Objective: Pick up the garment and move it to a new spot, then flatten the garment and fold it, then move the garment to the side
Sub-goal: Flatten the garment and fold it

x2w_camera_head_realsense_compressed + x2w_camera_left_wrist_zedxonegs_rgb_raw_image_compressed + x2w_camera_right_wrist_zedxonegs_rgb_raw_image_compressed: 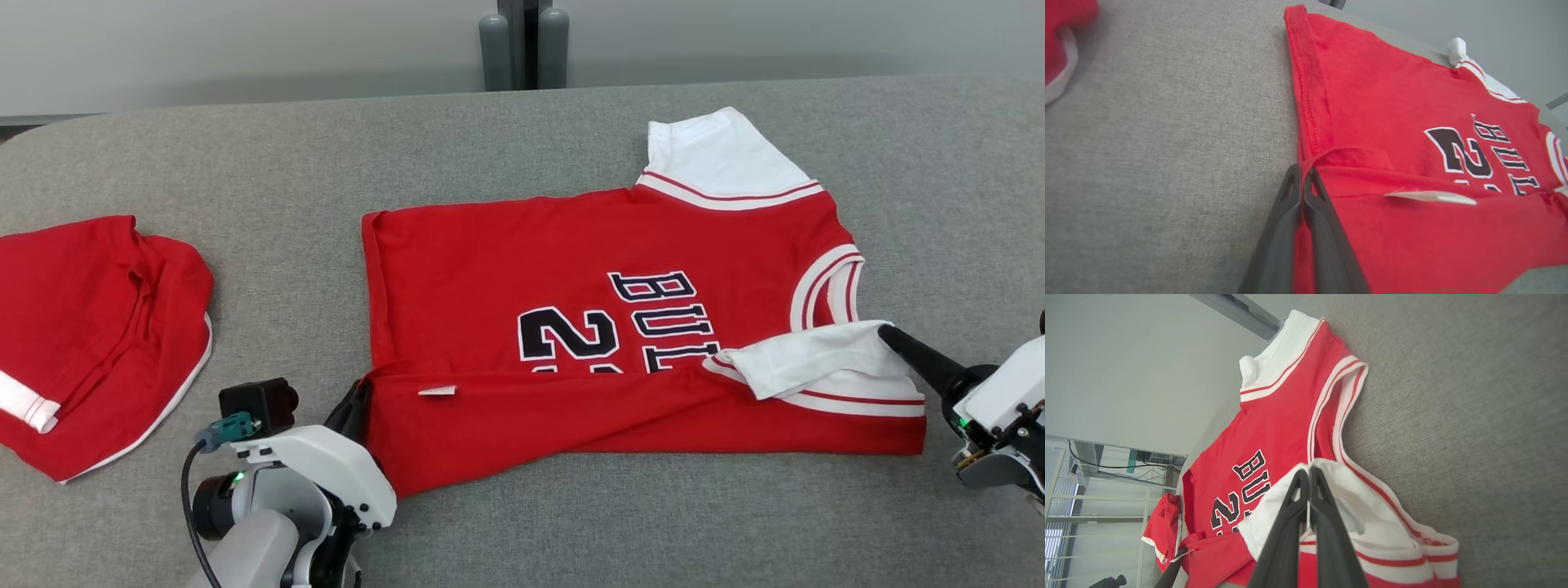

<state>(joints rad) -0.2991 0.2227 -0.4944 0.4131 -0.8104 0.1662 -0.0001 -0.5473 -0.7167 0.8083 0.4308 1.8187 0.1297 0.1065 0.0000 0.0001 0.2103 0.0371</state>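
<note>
One red white-sleeved jersey, near edge folded over, pinched by left hand at 7 o'clock, right hand at 3; one other red garment.

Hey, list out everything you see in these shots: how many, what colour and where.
jersey: one, red with white sleeves and black lettering, spread on the middle of the table, near edge folded over the print
tag: one, white, on the jersey's folded near strip
second garment: one, red with white trim, bunched at the table's left
table: one, grey cloth surface, under everything
posts: two, grey, upright behind the table's far edge
left gripper: one, dark fingers, shut on the jersey's folded hem corner at its left end
right gripper: one, dark fingers, shut on the jersey's near white sleeve at its right end
</note>
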